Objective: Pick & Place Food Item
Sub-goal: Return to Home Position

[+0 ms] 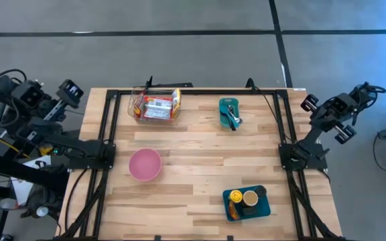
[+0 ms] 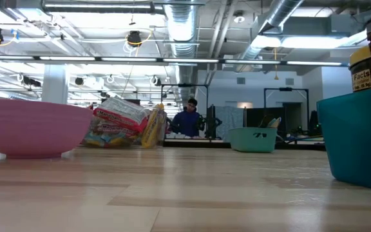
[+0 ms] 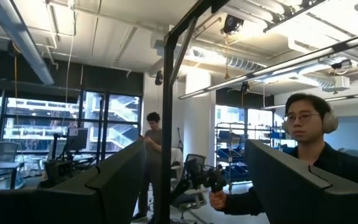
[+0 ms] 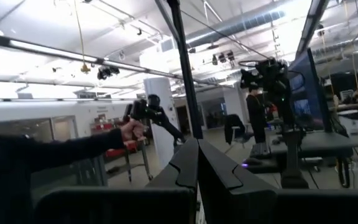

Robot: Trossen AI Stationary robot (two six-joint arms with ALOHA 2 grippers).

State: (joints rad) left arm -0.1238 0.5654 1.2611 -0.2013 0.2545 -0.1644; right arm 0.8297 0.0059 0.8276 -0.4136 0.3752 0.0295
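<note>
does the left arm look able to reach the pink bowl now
Probably yes: the bowl sits alone near the left arm's base, nothing between; the left gripper, open, is moving beyond the table's left edge.

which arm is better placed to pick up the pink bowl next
Left. The pink bowl lies close beside the left arm's base; the right arm's base is much farther, across the table.

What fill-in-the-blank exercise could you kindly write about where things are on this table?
1. The noodle packs lie in the ___ bin.
2. The bowl is ___ in colour.
3. The left gripper, off the table's left side, is ___.
4. The right gripper, off its right side, is ___.
Missing: transparent; pink; open; shut.
</note>
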